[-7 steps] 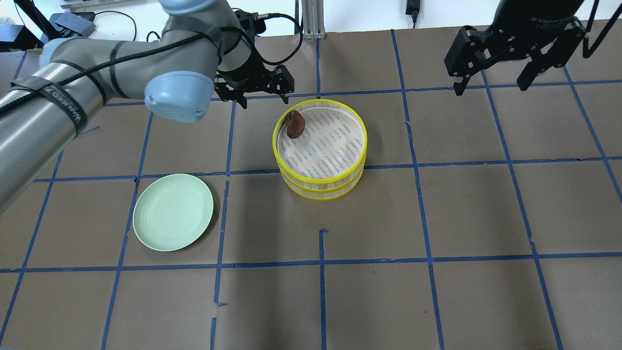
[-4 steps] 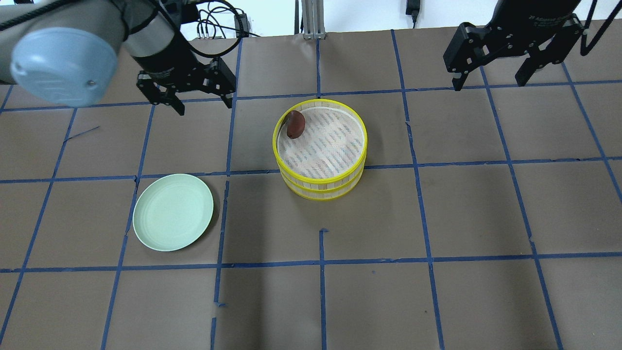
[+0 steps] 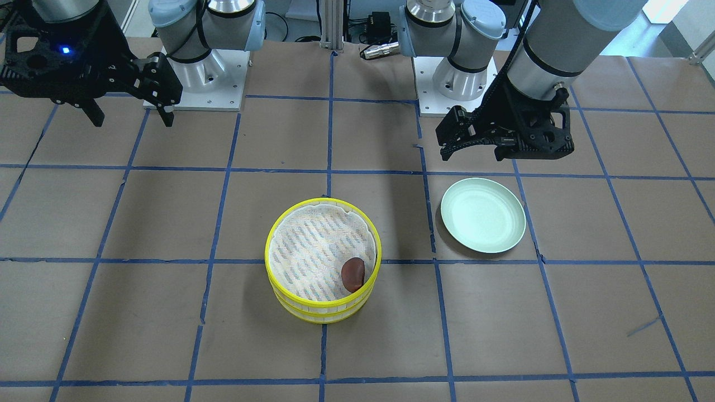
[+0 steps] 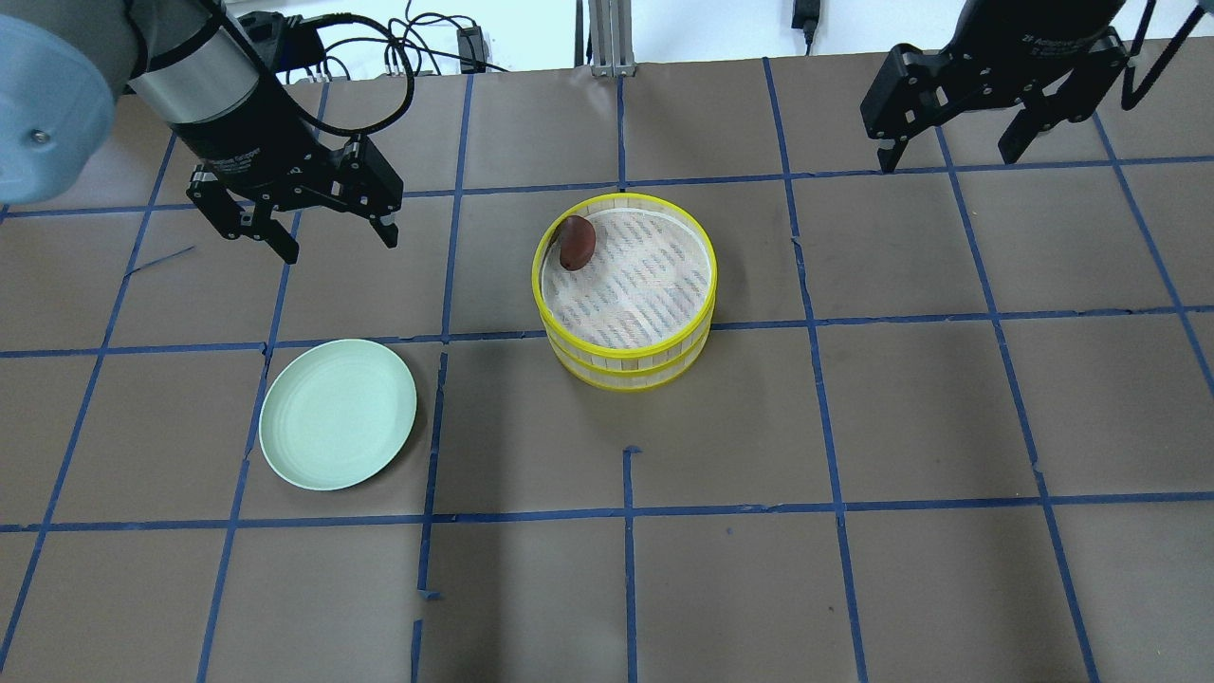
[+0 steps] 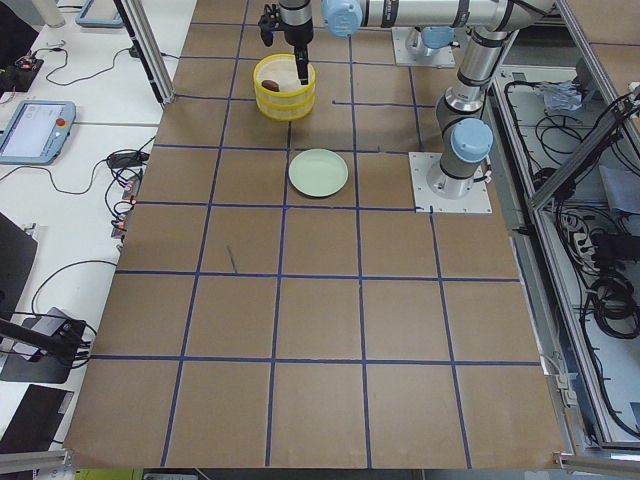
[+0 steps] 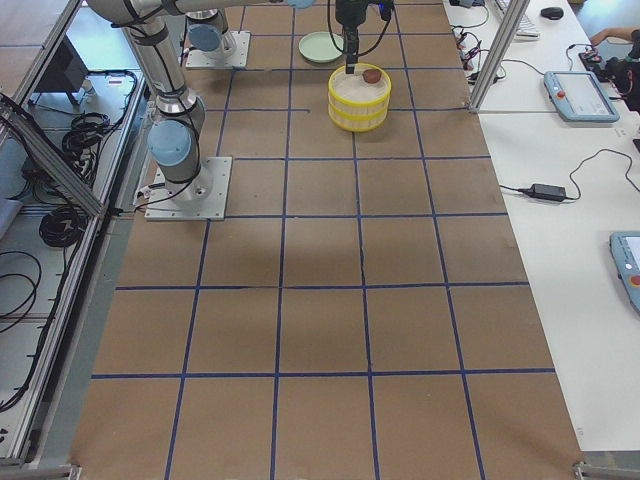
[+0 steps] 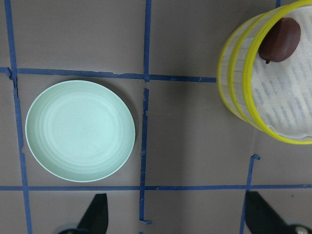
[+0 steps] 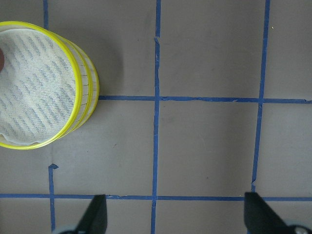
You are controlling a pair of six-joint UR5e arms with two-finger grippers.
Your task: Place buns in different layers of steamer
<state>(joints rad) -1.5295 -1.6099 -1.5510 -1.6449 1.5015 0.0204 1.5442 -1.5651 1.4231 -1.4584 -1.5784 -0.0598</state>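
Overhead view: two steamer layers (image 4: 626, 368) are standing stacked mid-counter (image 4: 854, 427). The dark bun (image 4: 577, 244) is lying in the top layer (image 4: 707, 285) at its 10 o'clock edge, touching the yellow rim. The pale green plate (image 4: 338, 414) is sitting at 8 o'clock from the stack, well apart from it.

The left gripper (image 4: 339, 249) is hovering above the counter at 12 o'clock from the plate and 9 to 10 o'clock from the stack, its fingers (image 4: 280, 245) spread and gripping nothing. The right gripper (image 4: 947, 163) is hanging at 2 o'clock from the stack, well apart, its fingers also released and carrying nothing.
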